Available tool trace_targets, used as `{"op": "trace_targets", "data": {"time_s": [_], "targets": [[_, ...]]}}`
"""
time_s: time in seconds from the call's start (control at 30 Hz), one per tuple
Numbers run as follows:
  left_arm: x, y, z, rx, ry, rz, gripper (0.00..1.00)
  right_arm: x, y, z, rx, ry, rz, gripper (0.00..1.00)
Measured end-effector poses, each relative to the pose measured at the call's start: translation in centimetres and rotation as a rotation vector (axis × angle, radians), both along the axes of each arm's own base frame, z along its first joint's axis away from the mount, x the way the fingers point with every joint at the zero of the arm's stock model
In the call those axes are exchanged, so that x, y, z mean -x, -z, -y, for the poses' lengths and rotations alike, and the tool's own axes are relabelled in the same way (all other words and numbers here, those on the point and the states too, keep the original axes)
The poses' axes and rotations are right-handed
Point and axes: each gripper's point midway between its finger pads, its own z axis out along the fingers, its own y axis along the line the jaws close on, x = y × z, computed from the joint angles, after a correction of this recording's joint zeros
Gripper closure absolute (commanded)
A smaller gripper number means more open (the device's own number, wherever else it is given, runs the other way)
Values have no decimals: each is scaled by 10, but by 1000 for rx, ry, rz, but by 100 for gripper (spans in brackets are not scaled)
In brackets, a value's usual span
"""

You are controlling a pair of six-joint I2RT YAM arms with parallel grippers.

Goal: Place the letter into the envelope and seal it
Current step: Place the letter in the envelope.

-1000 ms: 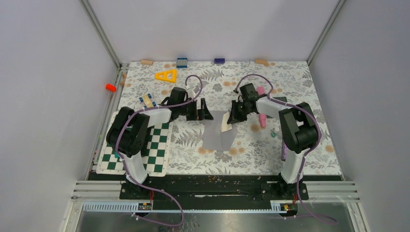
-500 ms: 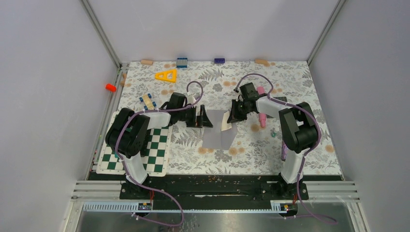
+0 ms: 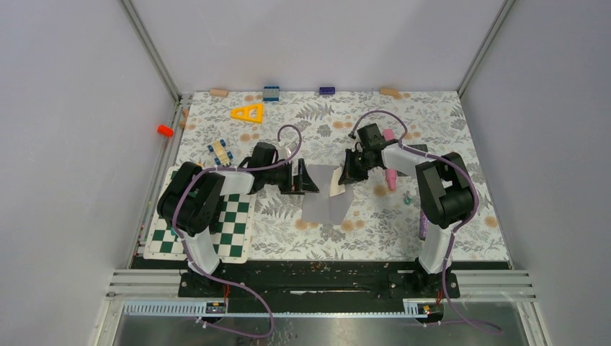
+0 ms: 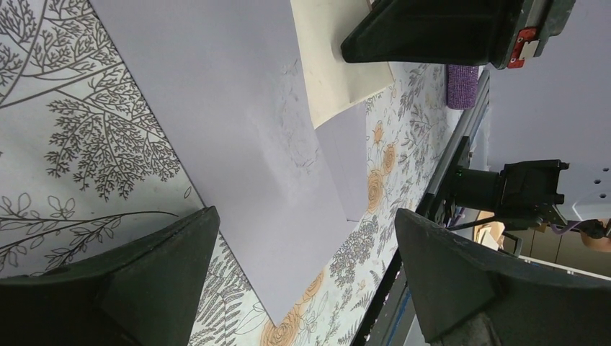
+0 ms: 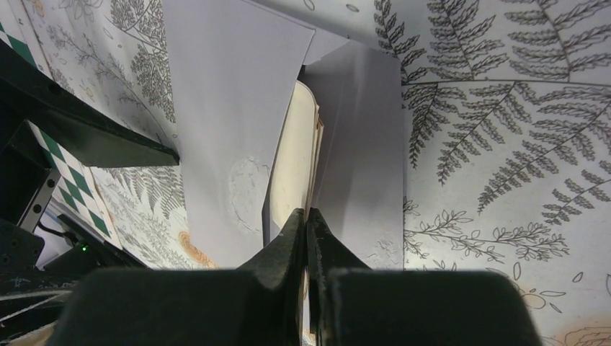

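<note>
Over the last second the left hand (image 3: 299, 178), jaws spread wide and empty, has moved along the left edge of the envelope (image 3: 326, 205) towards the front, probably to steady it. The letter (image 5: 292, 166) is pinched by the closed right hand (image 5: 306, 216) and seems partly tucked into the envelope's mouth, so insertion looks unfinished. The fern-printed tabletop (image 3: 403, 122) is enclosed by plain grey walls (image 3: 324, 43).
</note>
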Motion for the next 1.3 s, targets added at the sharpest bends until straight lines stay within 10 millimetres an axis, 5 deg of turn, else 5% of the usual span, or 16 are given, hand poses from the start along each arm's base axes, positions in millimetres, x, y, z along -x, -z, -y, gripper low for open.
{"op": "trace_targets", "data": {"time_s": [0.3, 0.6, 1.3], "targets": [[-1, 0, -3, 23, -11, 5, 1, 7, -6, -9, -101, -31, -26, 100], [-5, -2, -28, 76, -47, 4, 1, 10, -11, -13, -279, 5, -69, 100], [-6, -2, -26, 99, -32, 33, 1, -2, -42, -23, -554, 50, -59, 100]]}}
